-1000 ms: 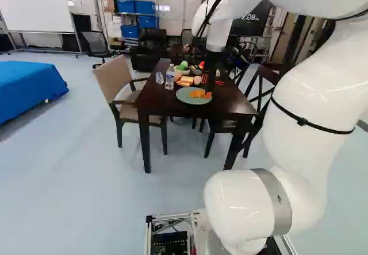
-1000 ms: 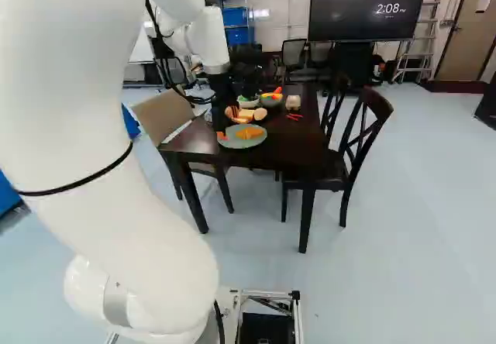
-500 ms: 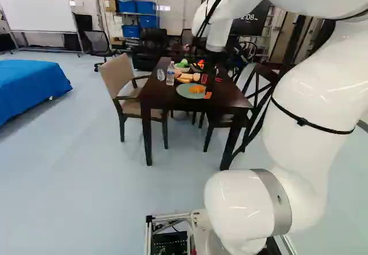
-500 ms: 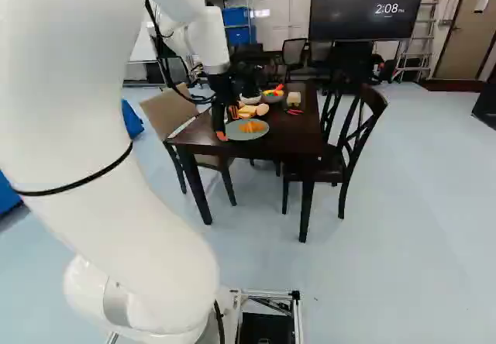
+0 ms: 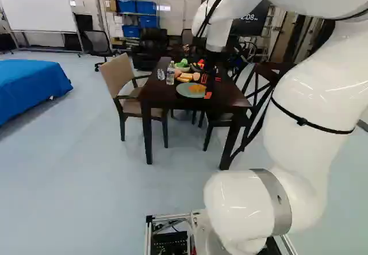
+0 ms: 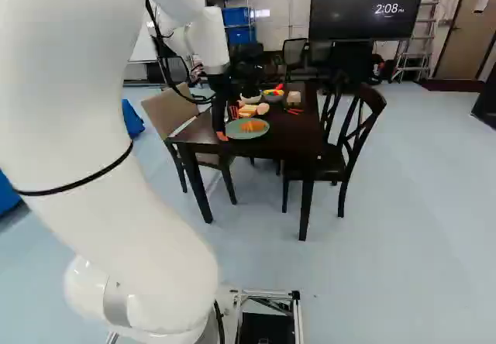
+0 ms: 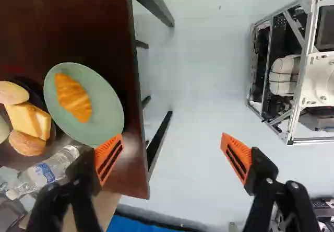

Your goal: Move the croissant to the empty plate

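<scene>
Status: looks basically done. Golden-brown crescent croissant (image 7: 74,97) is lying on the round pale green plate (image 7: 107,106), a touch off centre. Clock for all of this: 12 = straight away from the base across the dark brown wooden table (image 7: 62,28). So croissant sits toward 1 on the plate, whole underside apparently inside the rim. Nothing else on that plate, so I read it as the target.

Neighbours: dark plate (image 7: 52,131) with bread pieces (image 7: 31,121) at 11–12 o'clock from the green one, clear plastic water bottle (image 7: 47,172) at 10.

Gripper: black two-fingered gripper (image 7: 173,158), jaws released, spread wide, nothing between them. It's around 7 o'clock from the green plate, by the table's near edge. One orange pad (image 7: 108,160) lines up with the plate rim in the wrist view, other one is out over the floor. Both are above the rim, not touching it, but I can't tell the height gap.

Arm: white jointed arm (image 5: 313,105) goes up from the base, reaches out toward 12, then the far end drops near vertical, wrist camera looking down.

Left to do: no more handling, I'd say. Just lift and retract.
</scene>
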Controlling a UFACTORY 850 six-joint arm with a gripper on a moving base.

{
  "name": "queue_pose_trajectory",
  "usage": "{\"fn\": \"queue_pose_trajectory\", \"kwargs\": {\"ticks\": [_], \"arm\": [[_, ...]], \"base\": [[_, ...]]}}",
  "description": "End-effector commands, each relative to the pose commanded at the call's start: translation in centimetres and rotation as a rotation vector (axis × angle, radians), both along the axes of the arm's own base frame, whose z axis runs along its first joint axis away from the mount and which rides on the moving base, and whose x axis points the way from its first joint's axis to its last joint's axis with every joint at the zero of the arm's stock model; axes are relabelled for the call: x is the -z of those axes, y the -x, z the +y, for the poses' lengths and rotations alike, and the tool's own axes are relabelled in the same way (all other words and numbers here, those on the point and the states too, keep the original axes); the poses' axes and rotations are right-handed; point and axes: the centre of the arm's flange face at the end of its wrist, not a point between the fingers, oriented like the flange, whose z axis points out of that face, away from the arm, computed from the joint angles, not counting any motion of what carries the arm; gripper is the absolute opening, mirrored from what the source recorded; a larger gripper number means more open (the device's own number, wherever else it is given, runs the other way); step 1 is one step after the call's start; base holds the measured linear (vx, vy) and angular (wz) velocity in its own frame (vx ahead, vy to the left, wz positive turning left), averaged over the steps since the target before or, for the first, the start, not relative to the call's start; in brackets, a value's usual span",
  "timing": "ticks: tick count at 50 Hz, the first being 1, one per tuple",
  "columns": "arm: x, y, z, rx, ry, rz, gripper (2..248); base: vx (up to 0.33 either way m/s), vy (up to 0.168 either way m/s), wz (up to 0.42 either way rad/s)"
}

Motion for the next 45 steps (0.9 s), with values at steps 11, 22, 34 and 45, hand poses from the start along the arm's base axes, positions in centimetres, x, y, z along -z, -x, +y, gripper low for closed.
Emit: {"fn": "queue_pose_trajectory", "kwargs": {"ticks": [11,22,34,45], "arm": [[0.0,0.0,0.0,-0.001,0.0,-0.001,247],[0.2,0.1,0.0,-0.013,0.003,-0.008,247],[0.7,0.3,0.1,-0.041,0.009,-0.026,247],[1.3,0.5,0.1,-0.081,0.018,-0.051,247]], "base": [[0.0,0.0,0.0],[0.0,0.0,0.0],[0.0,0.0,0.0],[0.0,0.0,0.0]]}}
